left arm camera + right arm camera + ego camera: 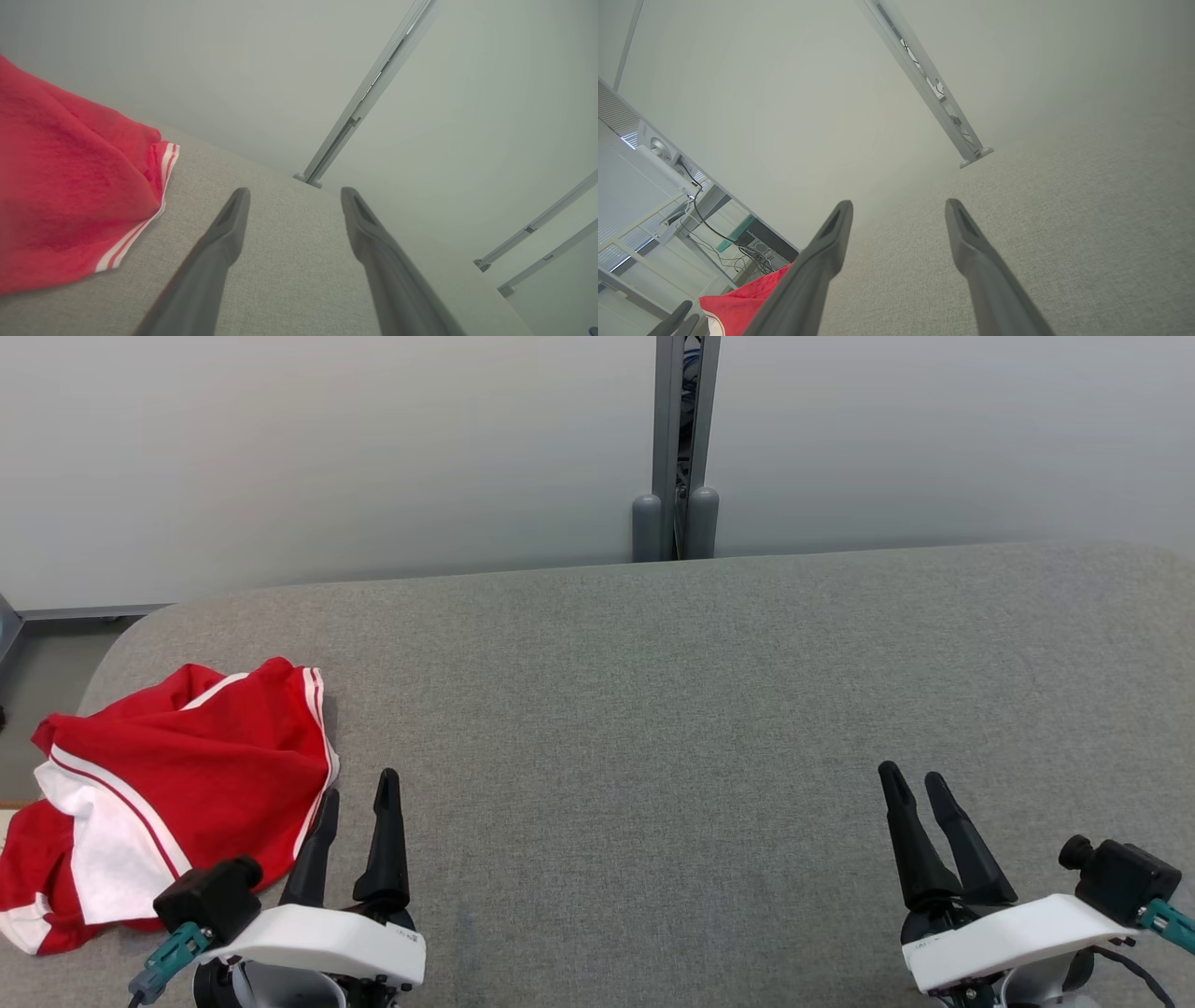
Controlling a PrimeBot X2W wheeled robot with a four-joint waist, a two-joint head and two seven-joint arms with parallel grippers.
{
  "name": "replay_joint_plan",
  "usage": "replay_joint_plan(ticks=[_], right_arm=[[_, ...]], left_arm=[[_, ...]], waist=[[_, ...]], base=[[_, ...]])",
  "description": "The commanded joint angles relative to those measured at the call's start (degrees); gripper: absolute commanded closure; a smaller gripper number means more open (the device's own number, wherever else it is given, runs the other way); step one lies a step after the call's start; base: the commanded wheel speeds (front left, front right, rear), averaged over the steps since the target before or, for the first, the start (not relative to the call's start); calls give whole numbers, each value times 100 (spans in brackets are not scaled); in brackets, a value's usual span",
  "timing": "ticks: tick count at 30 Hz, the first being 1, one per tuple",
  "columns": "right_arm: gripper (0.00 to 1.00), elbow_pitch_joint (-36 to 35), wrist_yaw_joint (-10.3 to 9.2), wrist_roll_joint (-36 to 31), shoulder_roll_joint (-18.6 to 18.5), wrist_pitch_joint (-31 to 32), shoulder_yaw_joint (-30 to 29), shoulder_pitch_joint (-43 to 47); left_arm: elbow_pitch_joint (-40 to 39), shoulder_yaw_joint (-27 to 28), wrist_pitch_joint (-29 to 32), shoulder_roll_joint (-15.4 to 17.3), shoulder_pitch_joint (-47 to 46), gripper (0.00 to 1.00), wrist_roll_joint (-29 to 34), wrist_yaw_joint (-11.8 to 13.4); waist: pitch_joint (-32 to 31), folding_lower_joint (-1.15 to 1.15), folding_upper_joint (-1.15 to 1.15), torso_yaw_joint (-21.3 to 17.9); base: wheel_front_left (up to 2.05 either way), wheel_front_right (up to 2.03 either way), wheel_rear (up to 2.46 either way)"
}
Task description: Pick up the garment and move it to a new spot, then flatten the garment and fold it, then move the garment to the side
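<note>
The garment (168,793) is red with white stripes and a white panel. It lies crumpled near the left edge of the grey table (653,709). My left gripper (358,785) stands open just right of it, fingers apart and empty. In the left wrist view the garment (65,186) lies left of the open left gripper (294,196). At the lower right my right gripper (913,778) is open and empty, far from the cloth. The right wrist view has the open right gripper (899,207) over bare table, with the garment (747,298) far off.
White partition panels with a grey metal post (677,448) stand behind the table's far edge. The table's rounded left corner (121,644) drops to the floor. Desks, cables and equipment (691,205) stand beyond the table's left side.
</note>
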Motion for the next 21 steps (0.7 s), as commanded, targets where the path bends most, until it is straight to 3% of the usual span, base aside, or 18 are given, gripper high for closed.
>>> replay_joint_plan(ticks=[1,4,14,21], right_arm=[[0,-104,8,-143,-53,-72,24,-29],[0,-130,8,-313,-55,-122,40,10],[0,-74,9,-823,-64,-289,-36,82],[0,8,9,-835,-71,-382,21,118]], left_arm=[[-78,-11,-56,30,-58,0,123,12],[-97,-40,-99,31,-13,0,170,-50],[-42,-120,-235,35,28,0,724,110],[-243,-176,-314,38,66,0,1179,224]], waist=[[-6,0,0,4],[-19,0,0,15],[-65,0,0,14],[-88,0,0,5]], base=[[0,0,0],[0,0,0],[0,0,0],[0,0,0]])
